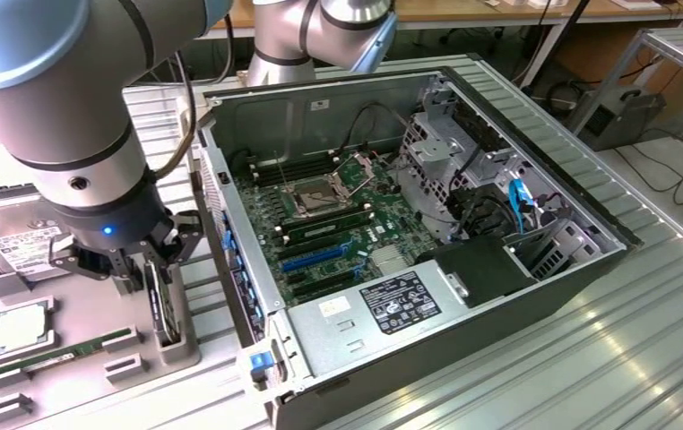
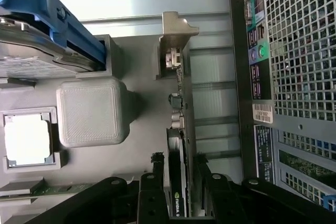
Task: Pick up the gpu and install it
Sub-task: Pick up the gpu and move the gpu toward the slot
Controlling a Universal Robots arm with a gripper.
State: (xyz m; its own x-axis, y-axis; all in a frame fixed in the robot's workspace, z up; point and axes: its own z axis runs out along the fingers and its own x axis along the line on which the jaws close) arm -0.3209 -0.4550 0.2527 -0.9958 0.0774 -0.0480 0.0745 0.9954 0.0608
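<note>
gripper: jaws stand wide, one on each flat face of the gpu. a sliver of gap shows at each side, so i read it as open and holding nothing. fingers reach down past the card's upper edge.

gpu: stands on edge in a slot of the grey tray, straight beneath my wrist and running away from me lengthwise. a green logo shows on the edge between my fingers. the far end sits against a pale grey post. in the exterior view my gripper hangs over the same card.

step in hand, as i judge it: the grasp. to do it well:
- keep the card midway between the pads so both touch together and neither shoves it sideways in the slot.
- keep the jaws square to the card's faces; a skewed closing could twist it.
- bite low enough to catch the board itself, not just the thin edge.
- close gently; the card is thin and probably flexes.

further out, on one side of me in the tray: hard drive with a blue rail, cpu, green memory stick. on the other side, just beside the tray, the open computer case, its rear grille near my fingers, motherboard inside. little room on that side, so i judge drift that way the main risk.
</note>
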